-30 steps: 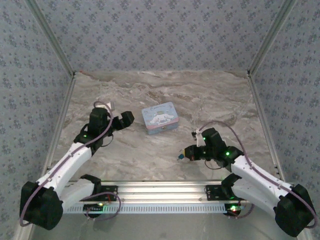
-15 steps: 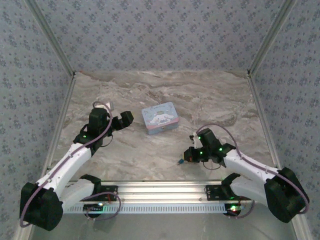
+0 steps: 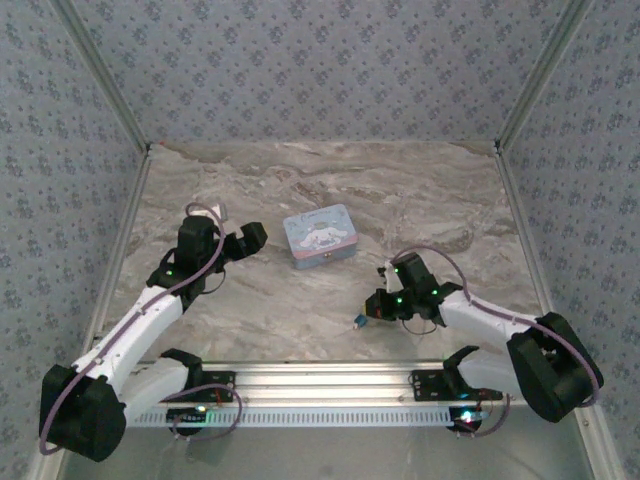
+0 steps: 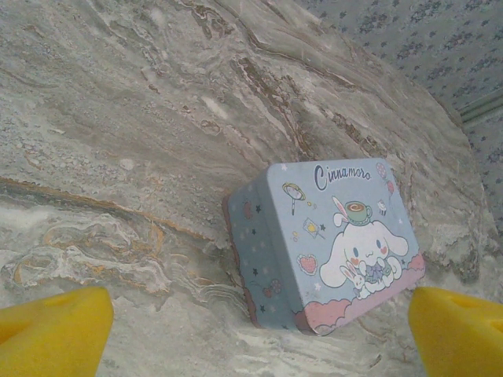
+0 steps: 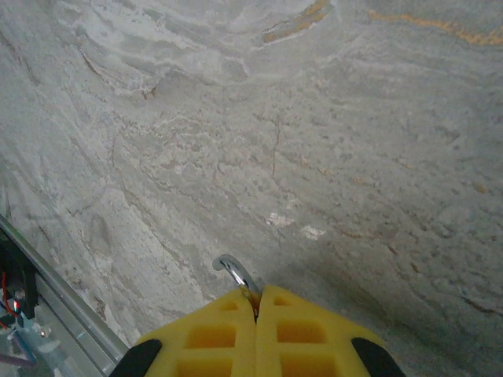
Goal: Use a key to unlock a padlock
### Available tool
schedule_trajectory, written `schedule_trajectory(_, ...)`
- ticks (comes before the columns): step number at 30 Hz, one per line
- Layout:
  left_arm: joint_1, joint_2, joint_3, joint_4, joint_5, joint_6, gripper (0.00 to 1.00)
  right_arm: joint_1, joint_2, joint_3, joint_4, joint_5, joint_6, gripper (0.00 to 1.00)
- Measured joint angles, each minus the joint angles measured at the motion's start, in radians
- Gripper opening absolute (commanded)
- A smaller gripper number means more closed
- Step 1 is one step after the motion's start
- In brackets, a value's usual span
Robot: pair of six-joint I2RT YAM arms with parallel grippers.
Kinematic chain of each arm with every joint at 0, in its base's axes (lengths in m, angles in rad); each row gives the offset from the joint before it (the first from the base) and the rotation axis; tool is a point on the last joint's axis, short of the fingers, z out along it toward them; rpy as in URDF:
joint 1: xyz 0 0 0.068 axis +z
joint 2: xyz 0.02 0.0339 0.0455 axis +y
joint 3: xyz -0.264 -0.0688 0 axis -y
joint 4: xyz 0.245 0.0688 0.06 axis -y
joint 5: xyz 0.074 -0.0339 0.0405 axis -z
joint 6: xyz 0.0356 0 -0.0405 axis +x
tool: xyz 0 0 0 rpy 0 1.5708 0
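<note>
- The right gripper sits lower right of centre in the top view, low over the marble table. Its yellow fingers are pressed together.
- A small blue-teal item at this gripper's tip reads as the padlock. It appears to be pinched between the fingers, close to the table surface.
- In the right wrist view, a curved silver metal piece pokes out from between the closed fingertips. It looks like the free end of the lock's opened shackle.
- The left gripper is left of centre in the top view. Its fingers stand wide apart, holding nothing, and point at the pale blue tin.
- The tin is closed and lies well apart from the padlock.
- Progress, as a judgement: near the end. The lock appears secured in one gripper, but no key can be made out in the other. Only releasing the lock and drawing back remain.
</note>
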Motion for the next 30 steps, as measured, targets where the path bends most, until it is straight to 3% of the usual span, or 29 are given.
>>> schedule_trajectory(9,0.0,0.0,0.0,0.0,0.0,0.0,0.97,-0.022,-0.009,0.001,0.001,0.004,0.013,0.27)
schedule_trajectory(21,0.032,-0.055,0.029,-0.045,-0.06,0.047,0.97,-0.145,-0.152,0.155,-0.134,0.107,-0.101,0.36)
schedule_trajectory(27,0.048,-0.174,0.037,-0.051,-0.218,0.161,0.98,-0.26,-0.269,0.186,-0.125,0.229,-0.195,0.55)
schedule_trajectory(30,0.058,-0.241,0.008,-0.007,-0.306,0.241,0.98,-0.329,-0.293,0.185,-0.097,0.302,-0.231,0.74)
